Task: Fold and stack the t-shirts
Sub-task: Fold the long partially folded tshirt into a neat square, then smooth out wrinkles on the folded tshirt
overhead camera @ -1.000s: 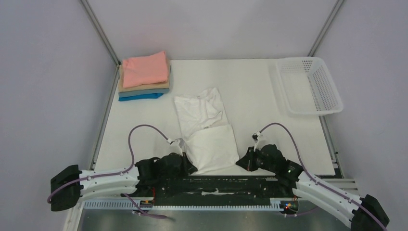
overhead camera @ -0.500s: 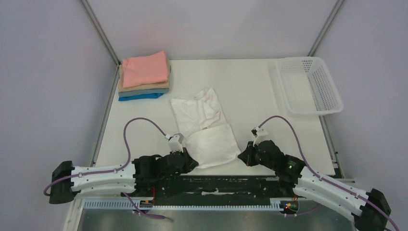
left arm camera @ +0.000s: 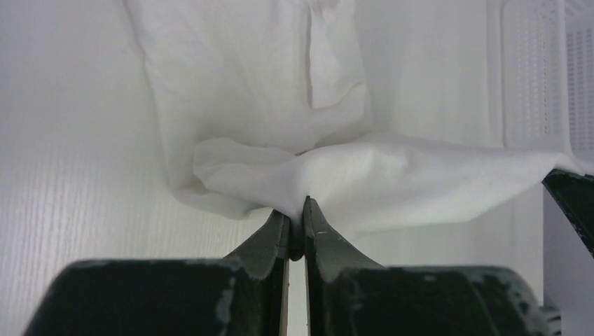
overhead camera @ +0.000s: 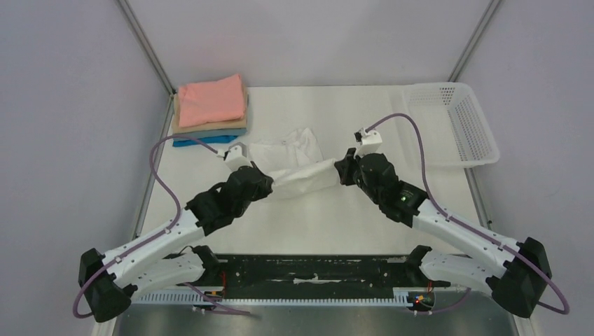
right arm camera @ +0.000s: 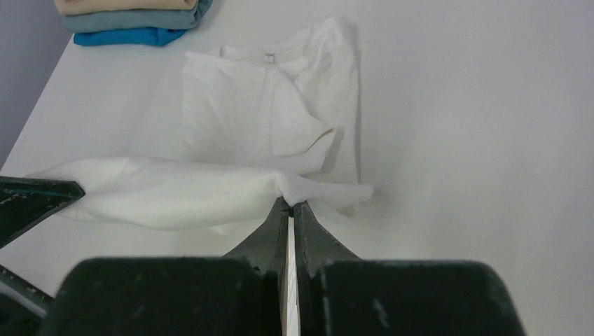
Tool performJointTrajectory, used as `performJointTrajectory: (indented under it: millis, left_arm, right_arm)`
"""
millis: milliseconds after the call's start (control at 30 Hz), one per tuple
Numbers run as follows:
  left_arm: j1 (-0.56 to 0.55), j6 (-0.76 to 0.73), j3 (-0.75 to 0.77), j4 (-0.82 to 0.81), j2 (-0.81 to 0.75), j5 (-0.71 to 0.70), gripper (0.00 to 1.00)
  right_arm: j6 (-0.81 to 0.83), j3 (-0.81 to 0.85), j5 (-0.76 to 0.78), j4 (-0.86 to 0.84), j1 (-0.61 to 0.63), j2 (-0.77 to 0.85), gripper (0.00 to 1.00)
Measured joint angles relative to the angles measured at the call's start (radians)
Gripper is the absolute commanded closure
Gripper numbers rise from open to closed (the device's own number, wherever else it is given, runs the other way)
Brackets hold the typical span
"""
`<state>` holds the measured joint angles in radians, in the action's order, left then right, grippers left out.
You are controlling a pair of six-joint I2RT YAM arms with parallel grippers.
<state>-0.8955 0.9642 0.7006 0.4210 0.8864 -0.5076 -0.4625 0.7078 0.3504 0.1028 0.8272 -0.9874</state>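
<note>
Though flat before, white t-shirt (overhead camera: 302, 175) aloft between left pincer (left arm camera: 295, 227) and right pincer (right arm camera: 288, 210)

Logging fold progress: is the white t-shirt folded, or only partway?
Partway. The white t-shirt is stretched between the left gripper and right gripper, jaws shut on its lifted edge; the collar end lies flat.

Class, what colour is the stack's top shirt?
The top shirt is salmon pink; top external view.

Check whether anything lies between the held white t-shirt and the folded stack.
Nothing visible does. The white t-shirt, pinched by the left hand and right hand, is mid-table; bare table runs from it to the stack of folded shirts at the far left; only the left arm's cable loops above.
</note>
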Motion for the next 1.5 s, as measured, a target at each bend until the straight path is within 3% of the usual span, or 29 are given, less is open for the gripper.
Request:
performJointTrajectory:
  millis: [367,700,1067,1133,1200,1233,1267,1300,1333,1367,1467,1500]
  left_arm:
    - [0.289,-0.137,0.187,-0.037,0.201,0.089,0.98]
    - [0.493,-0.175,0.239,-0.118,0.419,0.226,0.98]
    - [0.625,-0.183,0.313,-0.203,0.696,0.392,0.98]
    - [0.638,-0.183,0.335,-0.22,0.745,0.416,0.91]
    - [0.648,-0.183,0.348,-0.237,0.786,0.434,0.76]
    - [0.653,-0.183,0.359,-0.241,0.811,0.441,0.66]
    - [0.656,-0.184,0.366,-0.244,0.828,0.444,0.56]
    - [0.661,-0.185,0.376,-0.243,0.845,0.449,0.46]
    - [0.666,-0.187,0.386,-0.242,0.858,0.454,0.29]
    - [0.674,-0.19,0.395,-0.241,0.868,0.458,0.23]
    - [0.69,-0.199,0.423,-0.233,0.869,0.46,0.21]
    - [0.694,-0.2,0.435,-0.233,0.866,0.462,0.2]
  right_arm:
    - [0.106,0.314,-0.2,-0.111,-0.203,-0.359,1.0]
    - [0.124,0.529,-0.298,-0.155,-0.257,-0.676,1.0]
    - [0.116,0.681,-0.31,-0.163,-0.292,-0.927,1.0]
    - [0.113,0.698,-0.311,-0.169,-0.301,-0.961,1.0]
    - [0.111,0.723,-0.315,-0.173,-0.309,-0.996,1.0]
    - [0.111,0.742,-0.32,-0.174,-0.312,-1.02,0.97]
    - [0.11,0.76,-0.323,-0.174,-0.315,-1.041,0.86]
    - [0.108,0.785,-0.33,-0.175,-0.318,-1.067,0.66]
    - [0.105,0.803,-0.334,-0.177,-0.32,-1.088,0.46]
    - [0.101,0.825,-0.344,-0.177,-0.324,-1.111,0.32]
    - [0.108,0.887,-0.378,-0.172,-0.336,-1.161,0.02]
    - [0.112,0.899,-0.389,-0.169,-0.339,-1.166,0.02]
